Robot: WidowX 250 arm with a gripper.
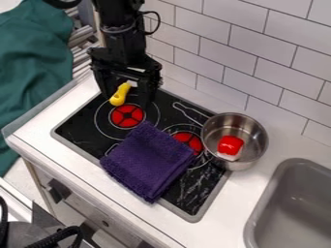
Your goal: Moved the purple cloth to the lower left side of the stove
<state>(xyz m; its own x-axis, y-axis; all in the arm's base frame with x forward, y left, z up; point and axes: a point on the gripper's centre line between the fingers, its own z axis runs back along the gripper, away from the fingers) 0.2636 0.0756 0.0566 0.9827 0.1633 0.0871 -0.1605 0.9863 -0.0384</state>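
Cloth [148, 162] on stove [76, 128], tool [128, 98] nr burner [127, 116]

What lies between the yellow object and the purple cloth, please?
In the camera view, a round red burner lies between the yellow object and the purple cloth.

1. Cloths, two: one folded purple terry cloth [148, 160]; one large dark-green fabric cloth [32, 63].
2. One flat black stove [77, 128], grey-edged.
3. Two round red burners [127, 116].
4. One round shiny metal pot [226, 125].
5. Small objects, two: one yellow [119, 95], one red-and-white [229, 146].
6. One grey sink [304, 193].
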